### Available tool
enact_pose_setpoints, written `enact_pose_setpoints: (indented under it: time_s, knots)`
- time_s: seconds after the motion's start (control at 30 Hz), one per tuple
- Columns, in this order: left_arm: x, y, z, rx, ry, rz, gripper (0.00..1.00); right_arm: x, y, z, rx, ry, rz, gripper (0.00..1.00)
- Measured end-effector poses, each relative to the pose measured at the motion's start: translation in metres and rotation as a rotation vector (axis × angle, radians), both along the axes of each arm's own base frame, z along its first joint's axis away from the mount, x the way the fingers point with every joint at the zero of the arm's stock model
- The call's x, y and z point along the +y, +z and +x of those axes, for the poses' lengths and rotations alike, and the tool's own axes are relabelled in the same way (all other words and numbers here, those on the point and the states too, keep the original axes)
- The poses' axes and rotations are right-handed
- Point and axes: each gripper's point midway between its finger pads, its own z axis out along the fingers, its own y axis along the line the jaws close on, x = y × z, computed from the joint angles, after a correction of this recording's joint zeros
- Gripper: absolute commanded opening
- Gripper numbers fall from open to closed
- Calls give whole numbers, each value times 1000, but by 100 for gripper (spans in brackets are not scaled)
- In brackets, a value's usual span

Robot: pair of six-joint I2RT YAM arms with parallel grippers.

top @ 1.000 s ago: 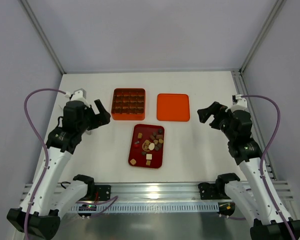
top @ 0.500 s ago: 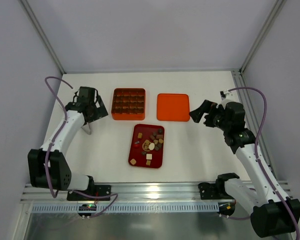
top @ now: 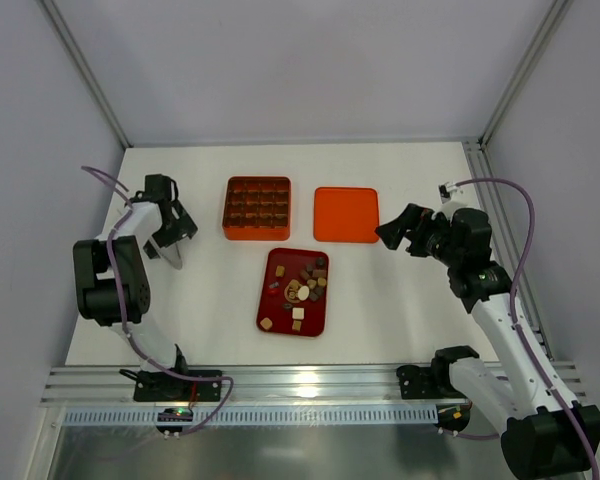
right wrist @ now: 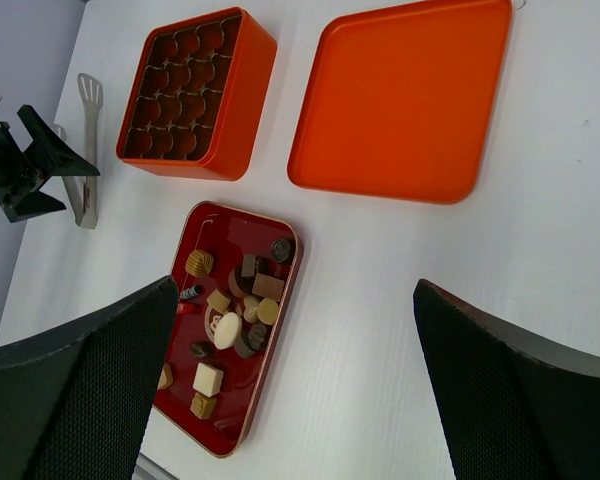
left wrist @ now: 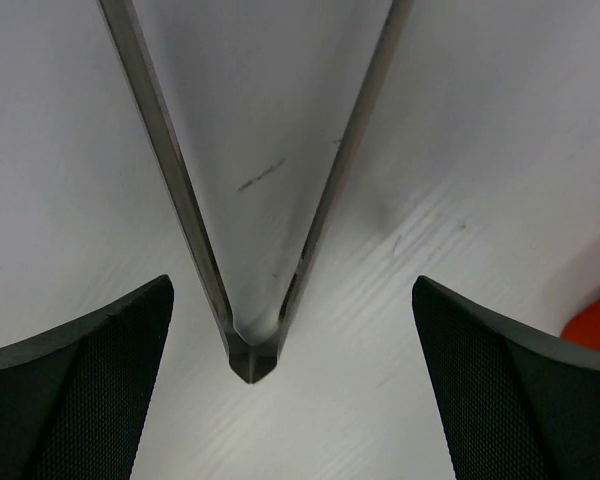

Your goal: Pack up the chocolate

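White table (top: 410, 300), grey walls (top: 280, 70) on three sides. Loose chocolate (top: 305, 285) sits in the dark red tray (top: 283, 305) near the table's near edge, roughly centre. It's a mix of dark, tan & cream bits, none gripped. Just beyond the tray, toward the far edge, is the orange box (top: 256, 234) w/ its grid of cells (right wrist: 180, 90). The cells look lined in brown & prob. unfilled, but can't be sure. The flat orange lid (top: 346, 214) lies beside the box on the right, a little apart, so the cells are open for loading.

Near the left edge the left gripper (top: 170, 235) hangs low over the metal tongs (left wrist: 250, 345). Its fingers are spread wide, one each side of the tongs' hinged end per the wrist cam, w/ no contact visible. It seems lined up to close on the tongs, likely because the pieces are too small for bare fingers & the tongs give a finer pinch.

Right of the lid, toward the right edge, the right gripper (top: 395, 232) is raised off the table, jaws spread, holding nothing. Its cam looks across box, lid & tray; it is prob. on standby.

Task looks to be at the start, since every piece seen is in the tray. Next move needs a centred squeeze on the tongs' arms, not the hinge, or they may pivot or slip flat on the table.
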Motion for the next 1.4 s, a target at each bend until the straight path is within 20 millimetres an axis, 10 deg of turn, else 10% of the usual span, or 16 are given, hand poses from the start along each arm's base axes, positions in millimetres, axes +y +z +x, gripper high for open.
enact_pose_setpoints:
  time_s: [0.63, 1.1, 1.4]
  knots:
    - [38, -31, 23, 6, 72, -9, 86, 2, -10, -1, 16, 11, 2, 100]
    - [42, -31, 39, -8, 44, 2, 55, 1, -12, 0, 22, 7, 0, 100]
    - [28, -29, 38, 3, 12, -7, 52, 2, -18, 1, 44, 7, -3, 100]
